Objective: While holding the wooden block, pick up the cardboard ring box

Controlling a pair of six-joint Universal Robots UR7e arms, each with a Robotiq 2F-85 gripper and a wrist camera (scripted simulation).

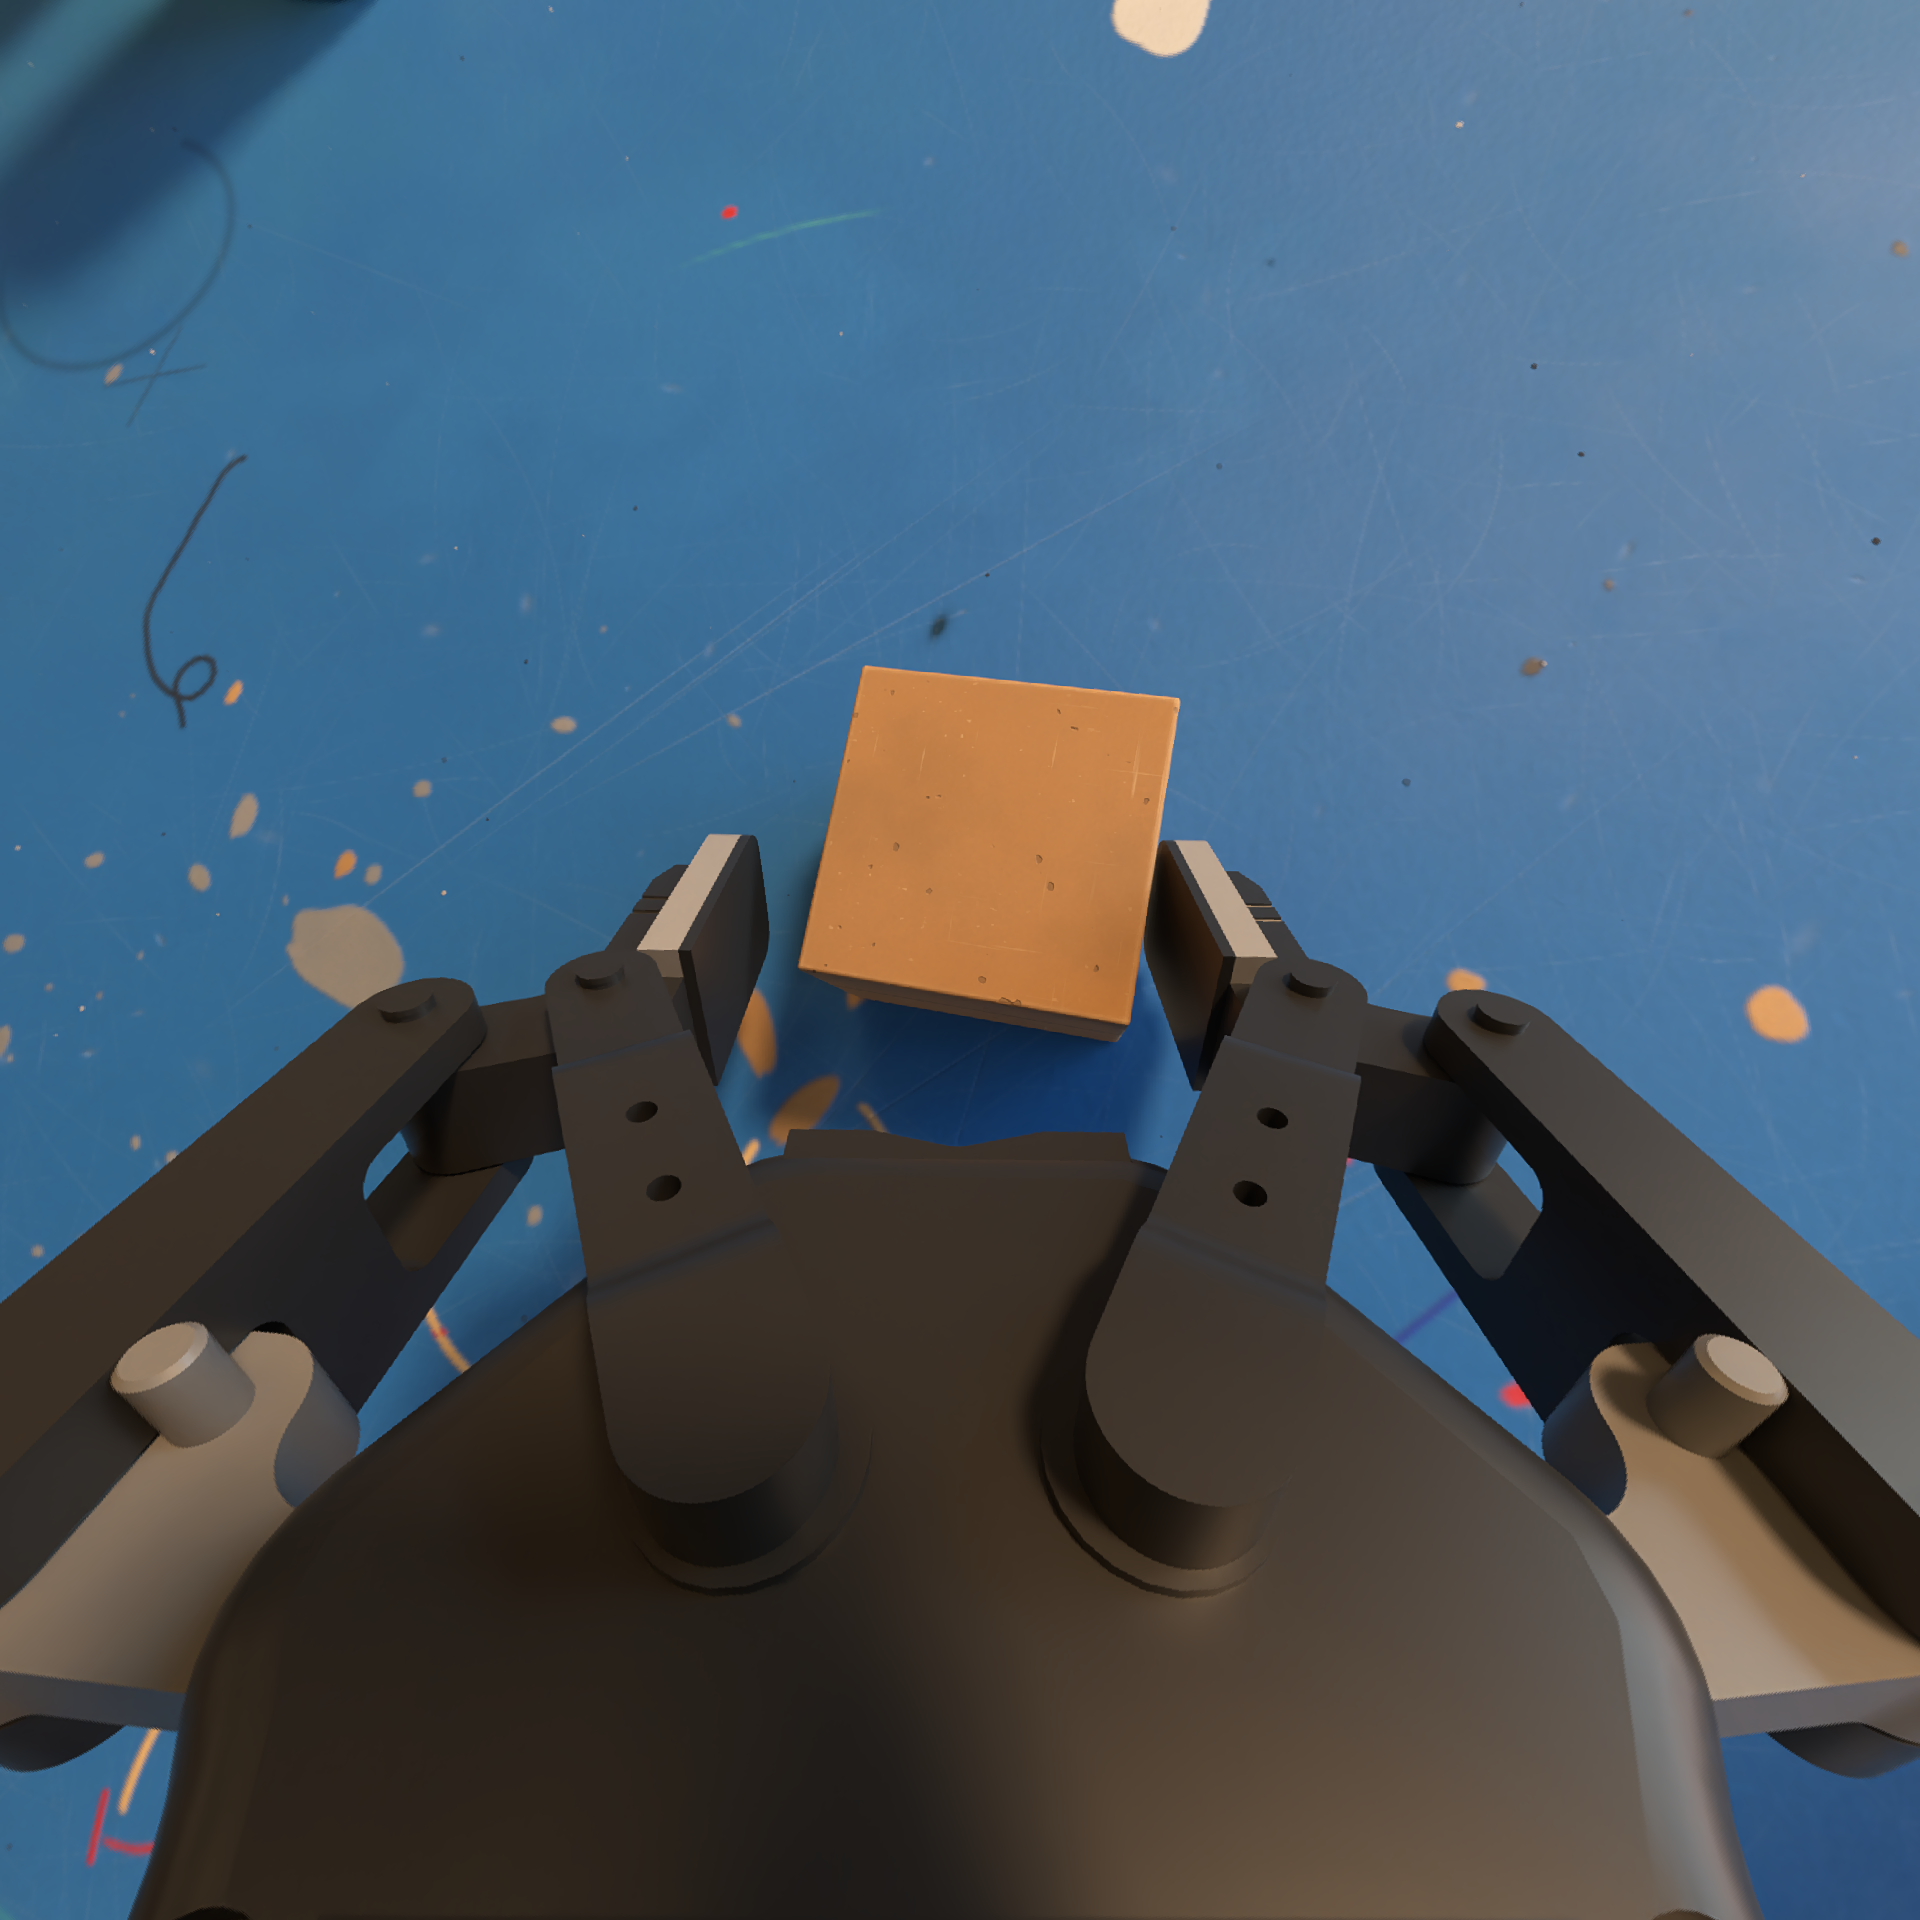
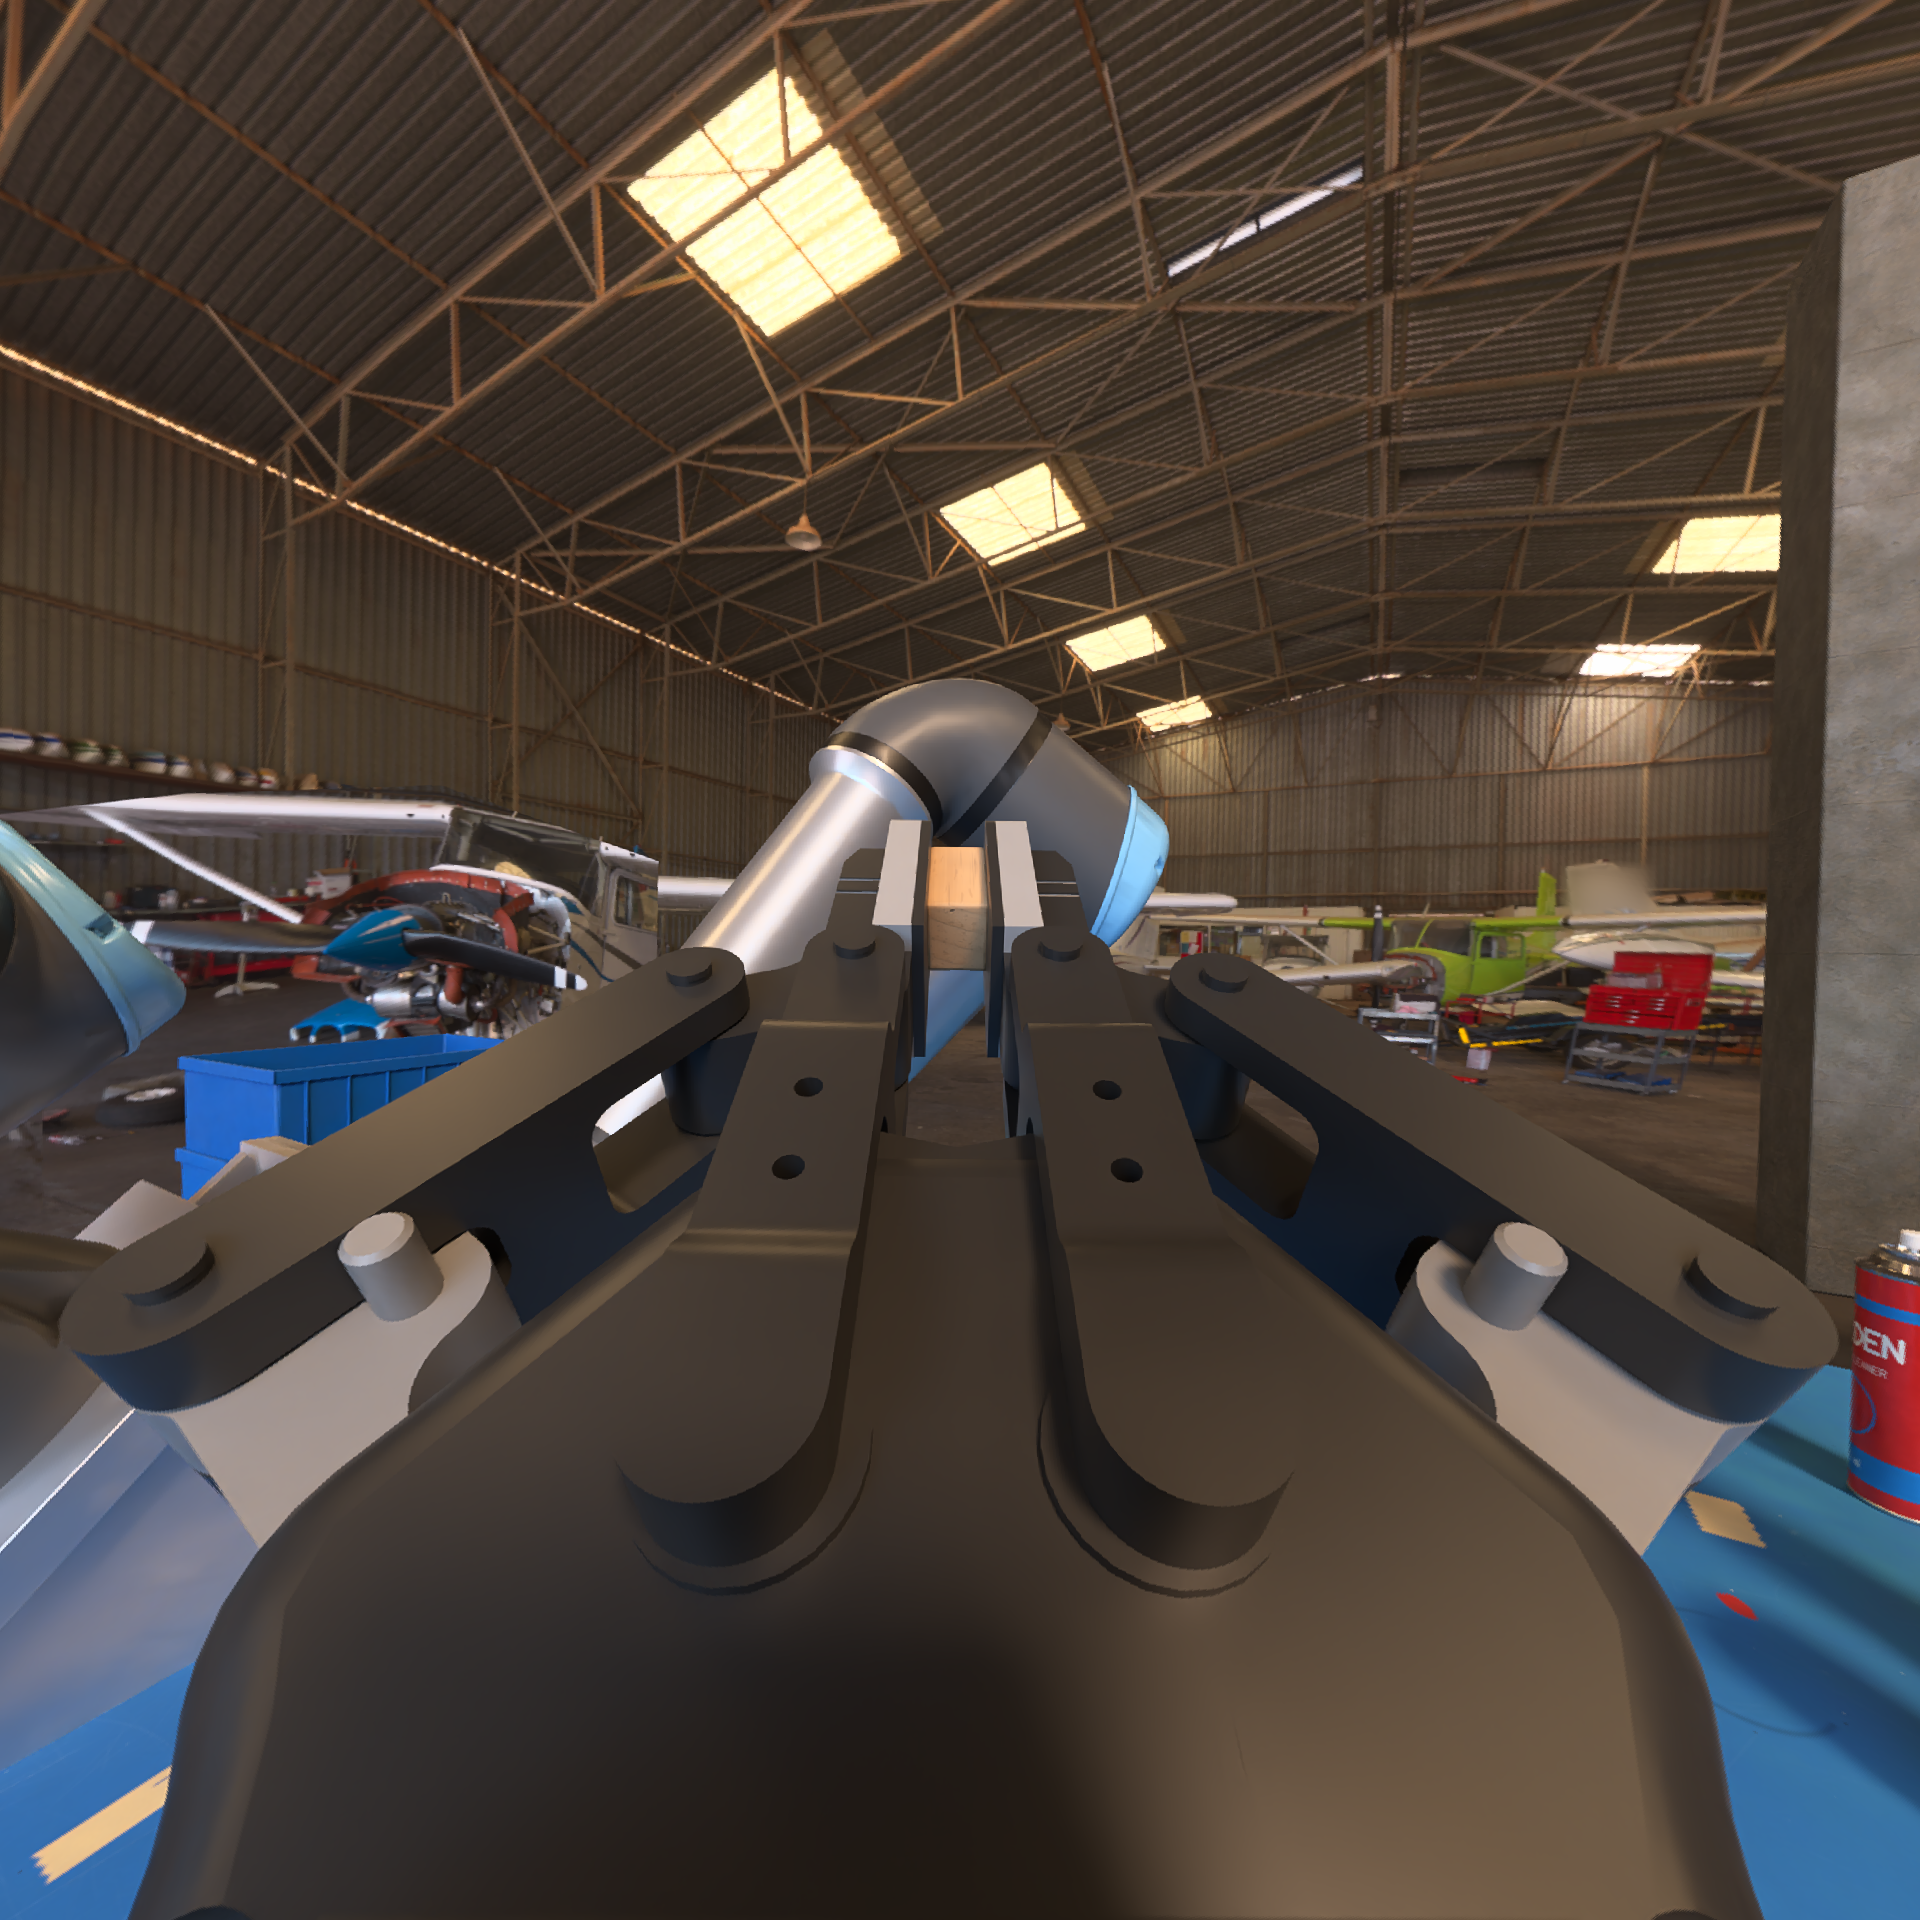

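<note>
In the left wrist view, the cardboard ring box (image 1: pixel 987 852), a plain orange-brown cube, sits on the blue table (image 1: pixel 1351 416). My left gripper (image 1: pixel 961 935) is open, with one finger on each side of the box and a small gap on both sides. In the right wrist view, my right gripper (image 2: pixel 956 904) is shut on the wooden block (image 2: pixel 956 904), a small pale wood piece clamped between the pads, held in the air and pointing level.
The table surface is scratched and paint-spotted. A red spray can (image 2: pixel 1886 1382) stands at the right edge of the right wrist view. The other arm's elbow (image 2: pixel 966 758) is straight ahead of the right gripper. A blue bin (image 2: pixel 312 1091) is at left.
</note>
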